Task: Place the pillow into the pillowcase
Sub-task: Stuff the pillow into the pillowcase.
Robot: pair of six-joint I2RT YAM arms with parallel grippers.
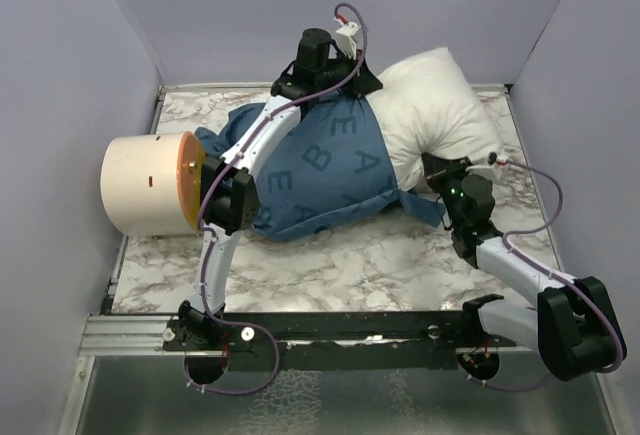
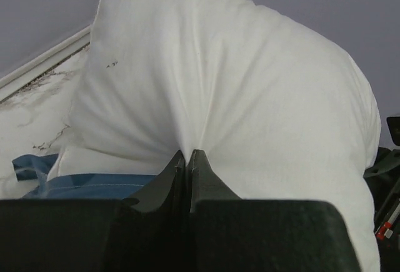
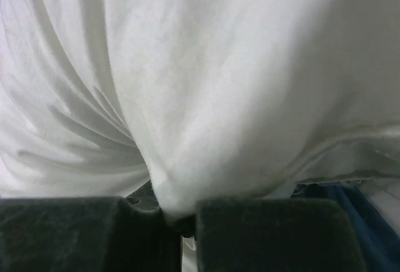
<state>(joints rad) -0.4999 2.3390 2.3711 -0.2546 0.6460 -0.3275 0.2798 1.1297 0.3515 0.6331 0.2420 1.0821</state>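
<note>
Right tool [image 3: 180,219] half under pillow [image 3: 219,97] folds, tips out of sight

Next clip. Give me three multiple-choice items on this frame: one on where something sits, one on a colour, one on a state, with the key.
1. Where is the cream cylinder relative to the pillowcase?
A. to its left
B. on top of it
C. to its right

2. What colour is the pillowcase?
A. red
B. green
C. blue

3. What is the left claw doing?
A. hanging open in the air
B. shut on the pillow
C. shut on the cylinder

Key:
1 A, the top view shows it left of the fabric.
2 C, it is blue with darker letters.
3 B, the left wrist view shows the fingers pinched on a white fold.
</note>
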